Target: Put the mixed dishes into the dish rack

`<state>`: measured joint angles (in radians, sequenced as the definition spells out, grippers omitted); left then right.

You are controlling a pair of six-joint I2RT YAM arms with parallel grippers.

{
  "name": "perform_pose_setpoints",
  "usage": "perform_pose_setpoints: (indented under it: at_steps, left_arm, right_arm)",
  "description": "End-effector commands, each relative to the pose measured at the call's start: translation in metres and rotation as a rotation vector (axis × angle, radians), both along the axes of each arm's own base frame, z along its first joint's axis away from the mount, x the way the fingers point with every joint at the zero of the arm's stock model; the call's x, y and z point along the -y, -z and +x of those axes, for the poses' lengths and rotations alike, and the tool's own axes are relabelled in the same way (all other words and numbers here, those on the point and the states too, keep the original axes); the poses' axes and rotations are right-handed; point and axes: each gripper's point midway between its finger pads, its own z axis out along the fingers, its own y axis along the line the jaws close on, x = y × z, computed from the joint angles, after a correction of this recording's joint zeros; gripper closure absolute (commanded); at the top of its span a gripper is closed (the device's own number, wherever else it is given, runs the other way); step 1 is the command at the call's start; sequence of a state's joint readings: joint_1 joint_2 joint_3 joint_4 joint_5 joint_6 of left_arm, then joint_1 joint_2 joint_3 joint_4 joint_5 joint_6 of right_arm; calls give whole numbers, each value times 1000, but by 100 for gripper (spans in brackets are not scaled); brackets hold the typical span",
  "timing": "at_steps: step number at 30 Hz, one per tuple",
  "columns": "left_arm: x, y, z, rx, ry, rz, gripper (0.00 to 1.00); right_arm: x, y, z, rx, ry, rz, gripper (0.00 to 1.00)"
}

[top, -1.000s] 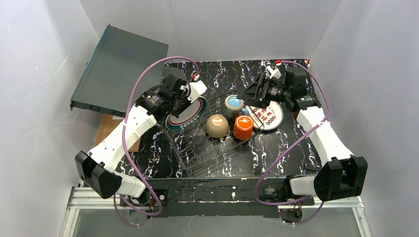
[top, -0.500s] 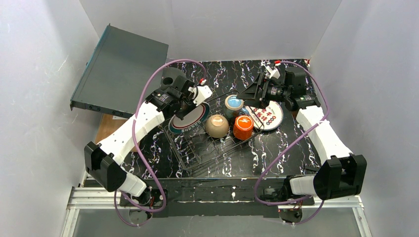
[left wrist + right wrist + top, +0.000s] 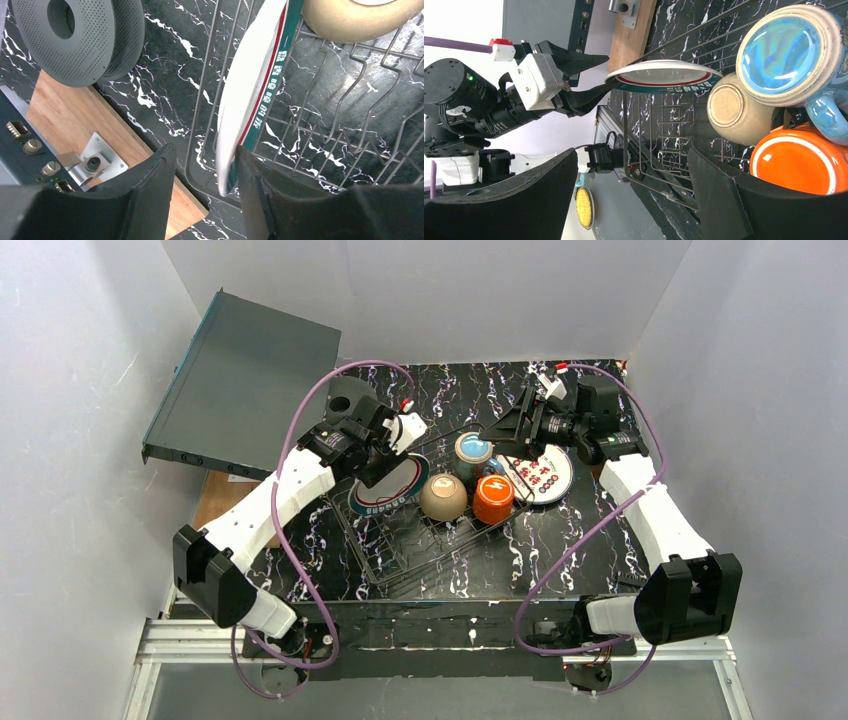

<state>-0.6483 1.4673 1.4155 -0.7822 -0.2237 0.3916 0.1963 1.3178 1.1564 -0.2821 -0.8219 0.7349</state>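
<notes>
Green-and-red rimmed plate (image 3: 392,483): stood on edge and tilted among the wires at the 10 o'clock end of the dish rack (image 3: 400,550), its lower rim down between the tines.
Left end effector (image 3: 385,455): sat at the plate's 10 o'clock side; in the wrist view its fingers (image 3: 155,190) were parted wider than the rim, which lay in the gap against one finger and clear of the other, so nothing was clamped.
Cream bowl (image 3: 441,496): bottom-up in the rack, just at the plate's 3 o'clock.
Orange cup (image 3: 492,498): in the rack, touching the bowl at its 3 o'clock.
Blue mug (image 3: 473,450): at 12 o'clock of bowl and cup, mouth downward.
Red-patterned plate (image 3: 545,475): lay flat at the rack's 2 o'clock corner, partly hidden by mug and cup.
Right end effector (image 3: 497,432): hung over the mug's 2 o'clock side, fingers spread wide, gripping nothing.
Table (image 3: 450,390): black marbled, carrying the rack.
Spool (image 3: 75,40): perforated grey, at 11 o'clock of the left end effector.
Grey-black box (image 3: 245,380): tilted at the table's 10 o'clock.
Wooden board (image 3: 215,495): at 9 o'clock, under the left arm.
</notes>
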Motion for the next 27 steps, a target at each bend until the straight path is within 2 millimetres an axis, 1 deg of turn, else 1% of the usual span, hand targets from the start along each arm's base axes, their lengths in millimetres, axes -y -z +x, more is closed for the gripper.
perform_pose_setpoints:
  at_steps: [1,3,6,7,10,11,15,16,17,19,21,22,25,27]
  left_arm:
    - [3,-22,-4,35,-19,-66,53]
    - [7,-32,-7,44,-14,-108,47]
    - [10,-48,-11,70,-13,-171,27]
    - [10,-53,-13,77,-16,-187,23]
    - [9,-72,-20,106,-28,-246,19]
    - [9,-78,-23,113,-32,-269,15]
    - [12,-110,-39,137,-50,-409,12]
    - [13,-118,-45,142,-50,-454,9]
    - [15,-125,-51,143,-61,-507,3]
    - [15,-141,-62,154,-61,-592,2]
    - [14,-152,-71,172,-75,-666,2]
    - [17,-159,-79,169,-49,-712,2]
    - [22,-175,-97,167,-38,-855,2]
    - [23,-181,-106,169,-38,-939,2]
  right_arm:
    - [-1,-14,5,44,-8,13,12]
    - [0,-14,6,41,-5,10,12]
    - [1,-15,7,39,5,2,12]
    - [1,-15,7,40,6,2,12]
    - [2,-16,7,38,14,-3,11]
    - [2,-16,7,39,17,-6,11]
    - [10,-15,9,51,63,-71,10]
    - [16,-13,9,43,95,-115,9]
    - [22,-15,11,57,129,-157,9]
    - [32,-21,11,83,176,-219,8]
    - [45,-22,13,86,240,-284,7]
    - [51,-20,14,86,271,-316,6]
    - [86,-11,19,68,423,-486,2]
    - [110,-6,22,67,521,-584,2]
